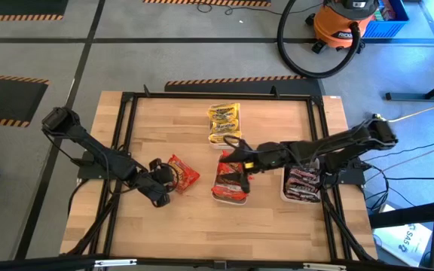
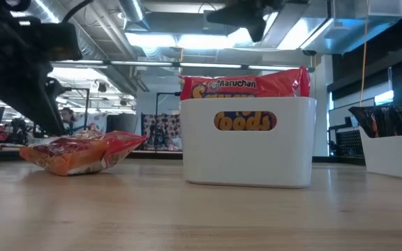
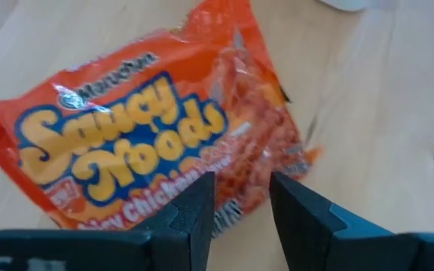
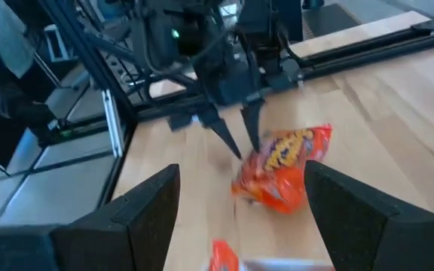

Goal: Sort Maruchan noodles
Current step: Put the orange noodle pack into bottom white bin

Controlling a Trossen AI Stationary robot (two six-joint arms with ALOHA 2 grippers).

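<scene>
Over on the left, the left gripper (image 1: 159, 190) is moving slowly right at the edge of a loose red noodle packet (image 1: 181, 172) lying flat on the table (image 1: 277, 226), fingers a little apart and nothing pinched yet, probably lined up for a pickup. In the middle, the right gripper (image 1: 236, 159) is held spread wide and empty over the middle tray (image 1: 228, 197) of red packets, with yellow packets (image 1: 224, 122) behind and dark packets (image 1: 302, 183) at right. The packet's lettering is only readable in the left wrist view, while all three sorted piles are only seen together from above.
</scene>
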